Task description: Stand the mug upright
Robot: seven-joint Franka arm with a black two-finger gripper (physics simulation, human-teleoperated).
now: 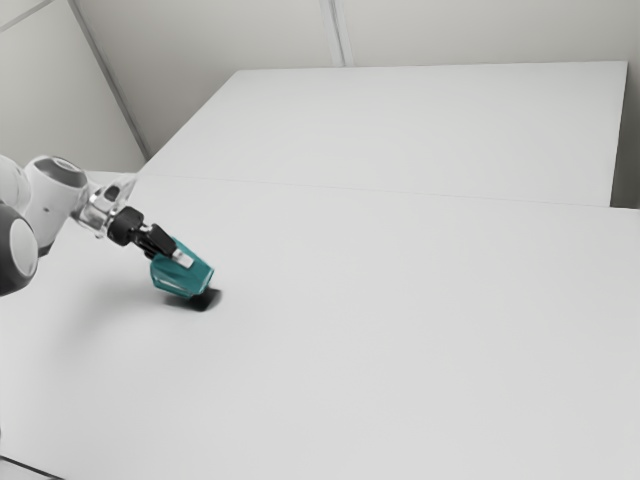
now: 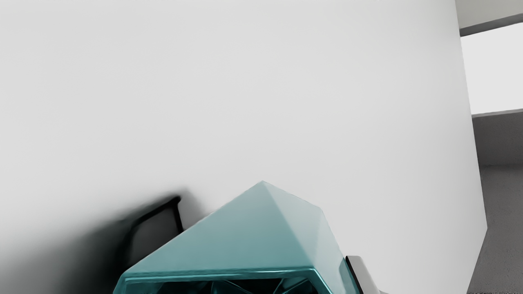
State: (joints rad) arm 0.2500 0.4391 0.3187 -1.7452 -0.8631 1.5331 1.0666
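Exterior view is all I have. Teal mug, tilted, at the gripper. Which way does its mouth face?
Observer: Toward the hand's camera. In the wrist view I see the mug with its rim nearest the camera and part of the dark inside showing.

Operator: Dark patch by the mug in my view. Just shadow?

Observer: Not only, I think. The wrist view has a black angular loop beside the mug, with soft shadow around it. Probably the handle, but I can't see where it joins.
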